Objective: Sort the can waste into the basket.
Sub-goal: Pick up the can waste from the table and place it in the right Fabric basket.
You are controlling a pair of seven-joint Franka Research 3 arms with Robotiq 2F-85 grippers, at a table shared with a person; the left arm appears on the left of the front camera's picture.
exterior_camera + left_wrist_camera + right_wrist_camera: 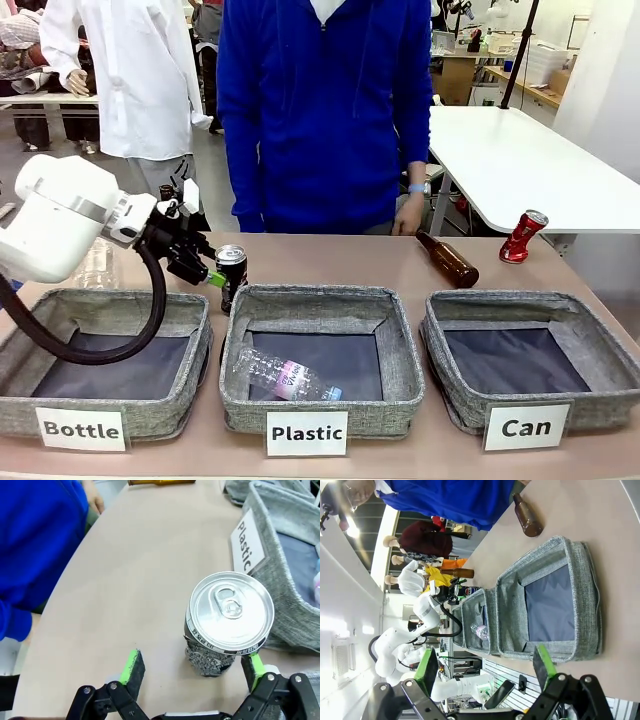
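Observation:
The black can [231, 272] stands upright on the table behind the gap between the "Bottle" and "Plastic" bins. My left gripper [213, 277] is at its side, open. In the left wrist view the can's silver top [230, 610] sits between the green pads, close to the right-hand pad [255, 666] and well apart from the other pad [132, 666]. The red dented can [523, 236] stands tilted at the table's far right. The "Can" basket [455, 375] at the front right holds nothing. My right gripper [486, 667] is open to the right of that basket [580, 580], with nothing between its fingers.
A brown glass bottle [447, 259] lies behind the "Can" basket. The "Plastic" bin [400, 350] holds a clear plastic bottle [285, 375]. The "Bottle" bin [20, 350] sits under my left arm. A person in a blue top [320, 110] stands at the far edge, hand [408, 212] hanging.

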